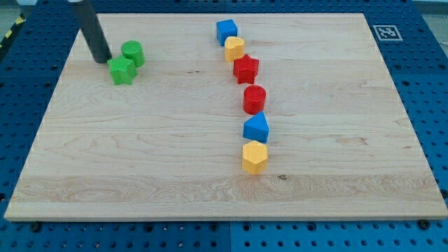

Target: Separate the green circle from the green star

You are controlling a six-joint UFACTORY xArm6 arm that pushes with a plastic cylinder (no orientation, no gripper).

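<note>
Two green blocks, the green circle [133, 52] and the green star [122, 71], are seen touching near the tabletop [140, 154] top-left corner, with my tip [102, 59] planted just left of both. No claw is fitted to the rod.

We are seeing the wooden board [140, 161] carrying eight blocks. The green star [122, 71] is touching the green circle [133, 52]; well to its right, blue [226, 31], yellow [234, 49], red [246, 68], red [254, 99], blue [256, 128] and yellow [255, 157] blocks are lining up.
</note>
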